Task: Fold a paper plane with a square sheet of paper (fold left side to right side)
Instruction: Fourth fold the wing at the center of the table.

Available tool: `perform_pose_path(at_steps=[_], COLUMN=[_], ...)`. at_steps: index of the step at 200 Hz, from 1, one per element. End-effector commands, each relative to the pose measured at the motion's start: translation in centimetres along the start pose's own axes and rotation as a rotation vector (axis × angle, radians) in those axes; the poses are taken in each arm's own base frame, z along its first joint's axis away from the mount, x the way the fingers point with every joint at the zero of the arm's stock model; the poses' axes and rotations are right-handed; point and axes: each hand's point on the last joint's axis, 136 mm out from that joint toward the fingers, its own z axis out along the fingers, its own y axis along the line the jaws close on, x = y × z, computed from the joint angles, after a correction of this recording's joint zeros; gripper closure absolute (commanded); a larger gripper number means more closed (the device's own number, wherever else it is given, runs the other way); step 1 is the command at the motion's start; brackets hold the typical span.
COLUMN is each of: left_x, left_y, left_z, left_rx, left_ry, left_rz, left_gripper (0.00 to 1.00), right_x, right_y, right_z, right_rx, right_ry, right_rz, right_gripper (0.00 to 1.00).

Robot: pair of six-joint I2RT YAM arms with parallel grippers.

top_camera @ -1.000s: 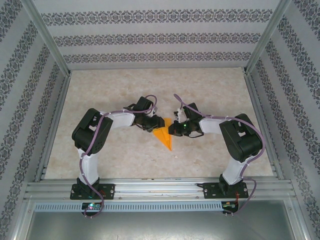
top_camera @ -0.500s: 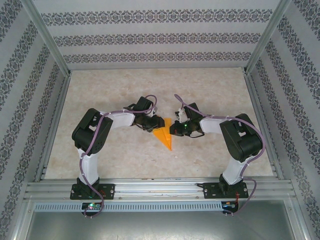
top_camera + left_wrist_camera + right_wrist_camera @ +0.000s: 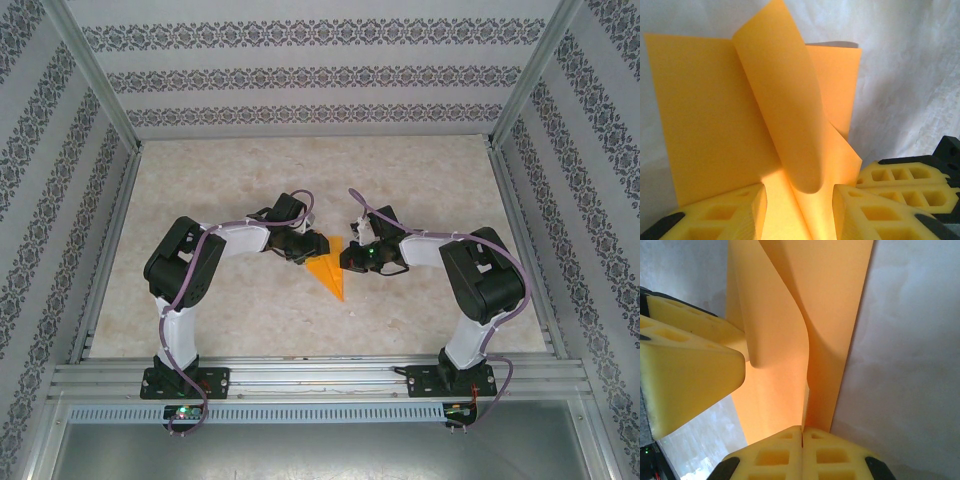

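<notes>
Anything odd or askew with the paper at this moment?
Yes. One flap of the orange sheet stands up in a loose curl between the open fingers of the left gripper rather than lying flat as a fold. The right gripper is shut on the sheet's edge. No tear is visible.

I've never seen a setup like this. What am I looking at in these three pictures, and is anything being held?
Two robot arms are bolted at the near edge of a marbled table. The wide picture looks down from above and behind them; the other two come from a camera on each wrist, so the yellow blocks at their bottom edge are that arm's own fingers. Between the arms lies a partly folded orange sheet of paper. The right hand is shut, pinching a raised fold of it. The left hand stands open, a curled flap rising between its fingers.
</notes>
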Motion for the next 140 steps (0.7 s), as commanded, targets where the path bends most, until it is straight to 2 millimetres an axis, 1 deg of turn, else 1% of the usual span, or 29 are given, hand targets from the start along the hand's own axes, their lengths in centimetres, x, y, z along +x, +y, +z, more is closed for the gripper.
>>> perform_pose_path(at_steps=[1, 32, 82, 112, 140], left_x=[1.2, 1.1, 1.2, 0.9, 0.6], left_y=[2.0, 2.0, 1.8, 1.1, -0.1], left_z=[0.6, 0.5, 0.5, 0.3, -0.4], left_rx=[-0.086, -0.085, -0.08, -0.054, -0.023], left_ry=[0.033, 0.028, 0.03, 0.023, 0.009], left_rz=[-0.016, -0.015, -0.015, -0.008, 0.006], left_gripper=[0.59, 0.59, 0.59, 0.58, 0.54], right_x=[-0.5, -0.2, 0.9, 1.4, 2.2], right_y=[-0.4, -0.6, -1.8, -2.7, -3.9], right_z=[0.0, 0.2, 1.2, 1.6, 1.5], right_rx=[0.022, 0.027, 0.062, 0.104, 0.165], right_ry=[-0.002, 0.012, 0.048, 0.067, 0.087], right_rz=[-0.005, -0.002, 0.012, 0.023, 0.042], right_gripper=[0.97, 0.97, 0.97, 0.98, 0.99])
